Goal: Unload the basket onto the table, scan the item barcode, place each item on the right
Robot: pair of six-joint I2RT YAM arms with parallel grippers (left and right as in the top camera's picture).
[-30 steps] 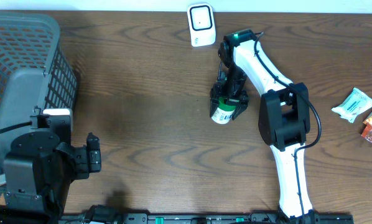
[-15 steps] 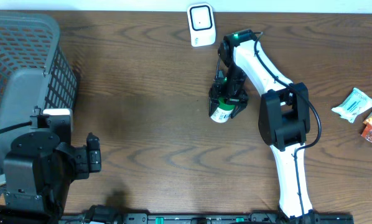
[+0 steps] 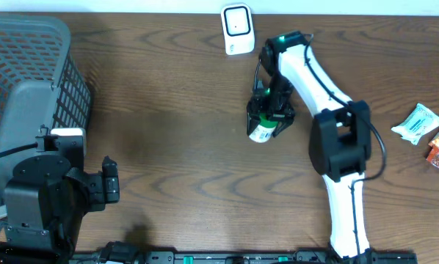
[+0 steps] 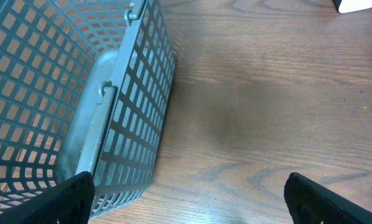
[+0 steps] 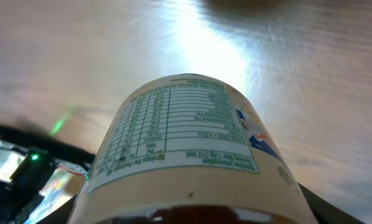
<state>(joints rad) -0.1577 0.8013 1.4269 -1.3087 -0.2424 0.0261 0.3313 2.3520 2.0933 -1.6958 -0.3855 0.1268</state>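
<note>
— Your right gripper (image 3: 268,117): how do its jaws stand?
— They pinch the bottle (image 3: 260,133) near the scene's middle, its label facing your wrist camera. The scanner (image 3: 236,29) sits beyond it at the far edge, apart.
— And your left gripper (image 4: 192,202)?
— Jaws spread wide, just right of the basket (image 3: 28,81) at the near left.
</note>
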